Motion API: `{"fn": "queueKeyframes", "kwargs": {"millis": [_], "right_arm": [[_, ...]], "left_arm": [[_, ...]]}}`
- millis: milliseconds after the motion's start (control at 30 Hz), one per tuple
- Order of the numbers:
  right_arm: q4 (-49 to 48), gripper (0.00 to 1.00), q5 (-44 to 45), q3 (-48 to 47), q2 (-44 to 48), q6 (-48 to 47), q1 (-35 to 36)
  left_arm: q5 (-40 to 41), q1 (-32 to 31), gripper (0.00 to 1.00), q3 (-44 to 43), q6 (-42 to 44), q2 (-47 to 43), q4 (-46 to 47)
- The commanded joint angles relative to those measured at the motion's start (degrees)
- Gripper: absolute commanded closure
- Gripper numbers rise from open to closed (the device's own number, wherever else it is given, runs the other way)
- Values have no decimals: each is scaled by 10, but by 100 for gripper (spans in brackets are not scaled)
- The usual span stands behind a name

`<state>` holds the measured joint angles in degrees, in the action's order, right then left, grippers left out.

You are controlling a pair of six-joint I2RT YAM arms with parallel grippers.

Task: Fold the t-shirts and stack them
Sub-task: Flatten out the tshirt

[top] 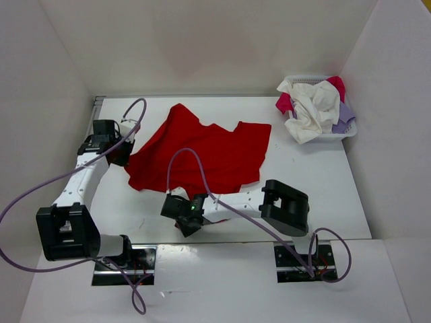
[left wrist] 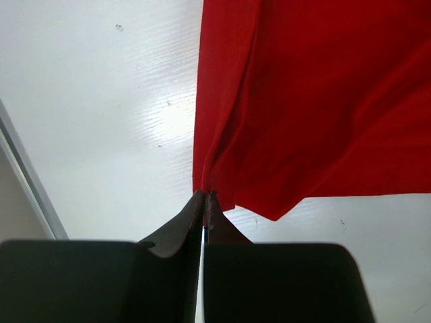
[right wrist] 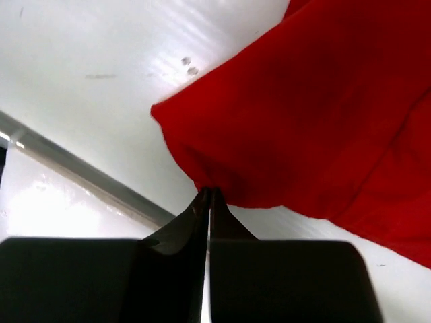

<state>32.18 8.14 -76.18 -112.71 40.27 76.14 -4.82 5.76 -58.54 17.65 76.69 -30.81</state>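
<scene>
Red t-shirt (top: 202, 151): lay rumpled and unfolded in the middle of the table (top: 323, 195), pinched at its left edge by the left gripper (left wrist: 204, 195) and at a near corner by the right gripper (right wrist: 209, 190), each clamped fully closed on a thin bite of cloth. Risked slipping free under a pull, given such small bites; risked bunching if lifted unevenly. Showed each pinch only in the wrist views; showed the whole spread, plus the remaining t-shirts (top: 313, 111) heaped in the basket (top: 351, 132), only from above.
</scene>
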Motion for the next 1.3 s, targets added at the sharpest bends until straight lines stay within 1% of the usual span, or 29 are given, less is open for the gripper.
{"fn": "queueKeyframes", "kwargs": {"millis": [0,67,100,133,167,200,233,267,333,400,433,467,500,533,567,667,767,900,1033,1100,1133,1167,1233,1267], "right_arm": [[9,99,44,24,6,10,-22],[29,99,68,24,41,10,-37],[40,99,91,24,62,10,-62],[56,99,102,24,114,3,-77],[61,99,109,17,142,3,-108],[61,99,109,17,170,-4,-108],[61,99,101,17,220,-12,-142],[61,99,93,27,242,-12,-159],[61,99,69,61,279,-6,-188],[61,99,54,107,321,9,-188],[54,99,19,122,332,18,-188],[49,99,2,138,357,44,-188],[33,99,-33,168,371,71,-181],[22,99,-51,183,386,71,-181],[11,99,-65,215,415,101,-181],[-2,99,-74,270,452,146,-181],[5,99,-94,295,457,169,-181],[12,99,-139,331,419,219,-174],[-2,98,-153,349,397,230,-168],[-2,90,-166,349,384,230,-168],[-7,84,-166,349,377,224,-168],[-12,76,-171,349,360,224,-168],[-20,68,-176,349,343,219,-163],[-26,62,-176,349,329,213,-163]], "left_arm": [[-17,22,100,-17,3,-29,-15],[-30,36,100,-41,8,-35,-35],[-42,51,100,-54,15,-40,-41],[-48,59,100,-67,15,-40,-52],[-54,65,100,-95,21,-46,-57],[-54,72,100,-106,27,-52,-58],[-54,72,100,-116,27,-52,-71],[-54,72,100,-122,34,-52,-77],[-81,72,100,-127,40,-58,-96],[-94,72,100,-120,40,-63,-104],[-105,72,100,-114,40,-69,-111],[-106,72,100,-109,40,-69,-111],[-113,72,100,-102,45,-69,-117],[-119,72,100,-102,45,-75,-123],[-119,72,100,-96,45,-75,-123],[-124,72,100,-83,50,-75,-128],[-131,72,100,-78,56,-75,-135],[-144,72,100,-73,56,-75,-141],[-150,72,100,-61,62,-75,-141],[-150,72,100,-55,62,-75,-141],[-150,72,100,-49,62,-75,-141],[-150,72,100,-49,67,-75,-141],[-150,72,100,-49,67,-75,-141],[-150,72,100,-44,67,-75,-141]]}}
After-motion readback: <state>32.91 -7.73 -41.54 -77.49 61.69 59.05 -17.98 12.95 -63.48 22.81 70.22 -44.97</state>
